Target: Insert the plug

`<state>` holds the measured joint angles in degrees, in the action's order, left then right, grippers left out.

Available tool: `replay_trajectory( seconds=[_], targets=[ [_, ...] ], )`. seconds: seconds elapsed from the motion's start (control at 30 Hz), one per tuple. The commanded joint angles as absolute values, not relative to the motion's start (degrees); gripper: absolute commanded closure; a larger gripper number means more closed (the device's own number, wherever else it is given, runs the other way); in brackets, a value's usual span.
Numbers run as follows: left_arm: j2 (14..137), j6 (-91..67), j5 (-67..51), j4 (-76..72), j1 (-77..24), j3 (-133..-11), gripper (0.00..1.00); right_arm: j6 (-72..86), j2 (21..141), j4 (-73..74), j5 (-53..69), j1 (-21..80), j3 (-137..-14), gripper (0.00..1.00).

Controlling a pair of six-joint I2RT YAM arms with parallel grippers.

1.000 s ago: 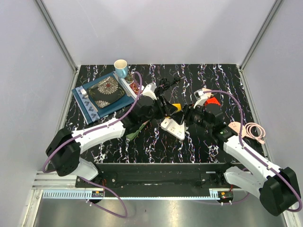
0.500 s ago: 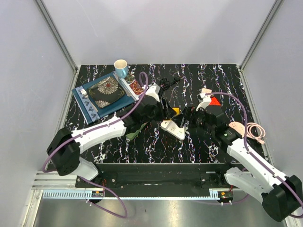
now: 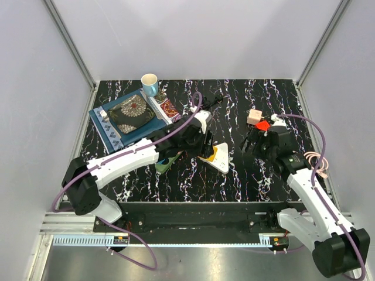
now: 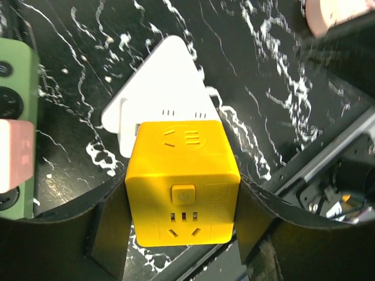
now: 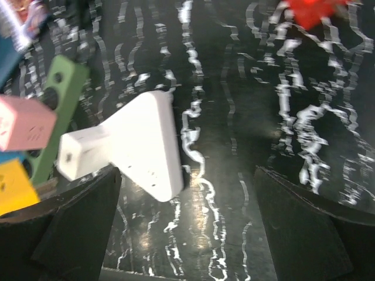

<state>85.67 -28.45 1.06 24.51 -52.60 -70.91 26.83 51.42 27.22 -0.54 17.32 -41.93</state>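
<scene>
left gripper (image 4: pixel 181 202) clamped on yellow cube plug (image 4: pixel 183 158), white socket block (image 4: pixel 158 88) just beyond it at 12 o'clock, so i'd push straight ahead.

**White-and-Black Arms Trailing Purple Cables**

The left arm (image 3: pixel 120 163) and right arm (image 3: pixel 313 196) share glossy white shells on their long links and black joint housings. Each rises from a bulky black base (image 3: pixel 79 190). A purple cable (image 3: pixel 321 149) loops along each arm. The left claw (image 4: pixel 181 193) and right claw (image 5: pixel 186 175) have broad matte black fingers (image 4: pixel 108 234).
</scene>
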Motion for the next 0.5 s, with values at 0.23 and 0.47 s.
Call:
replay_trajectory(
  seconds=[0.23,0.47],
  targets=[
    [93.6,-21.3,-7.7,30.5,-55.5,-82.2,1.00,30.5,52.0,33.9,2.3,11.1,-41.8,0.00],
    [98.7,-23.7,-11.1,32.1,-56.0,-86.8,1.00,31.3,50.3,34.3,0.9,11.1,-41.2,0.00]
  ],
)
